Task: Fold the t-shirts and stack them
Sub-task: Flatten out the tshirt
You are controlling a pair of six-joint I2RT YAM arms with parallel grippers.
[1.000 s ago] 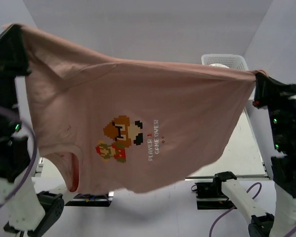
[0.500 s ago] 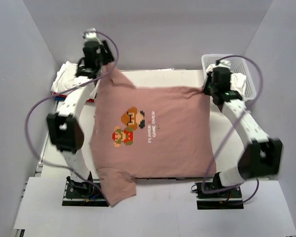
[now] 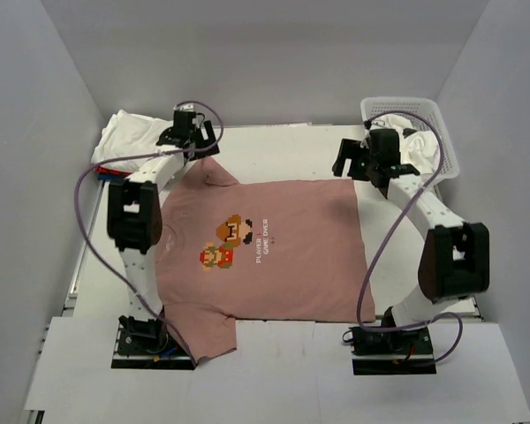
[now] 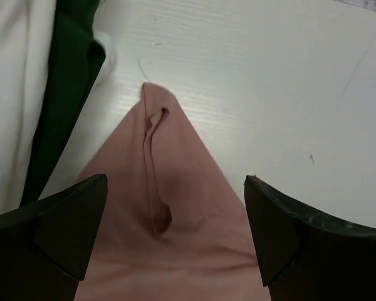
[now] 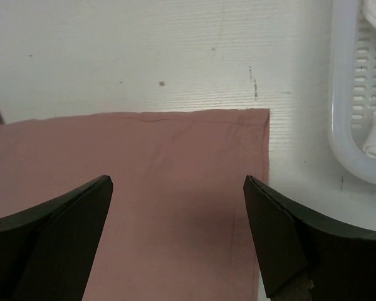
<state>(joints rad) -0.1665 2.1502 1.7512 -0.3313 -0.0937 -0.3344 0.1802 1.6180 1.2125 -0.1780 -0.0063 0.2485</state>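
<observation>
Grey-walled bay, white surface (image 3: 283, 146): pink t-shirt (image 3: 283, 265) lay flat, print up, near sleeve over the front edge. Left tool (image 4: 175, 182) and right tool (image 5: 177, 182) hung w/ jaws apart above its far corners, holding nothing. Cloth looked light, limp, apt to crease; hem corners and sleeve tips seemed the best grips. Shirt pile (image 3: 128, 132) far left, basket (image 3: 402, 102) far right.

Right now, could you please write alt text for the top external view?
A dusty pink t-shirt with a pixel-art print lies spread flat on the white table. At its far corners, the left gripper and right gripper hover open. A white basket stands far right, stacked shirts far left.
</observation>
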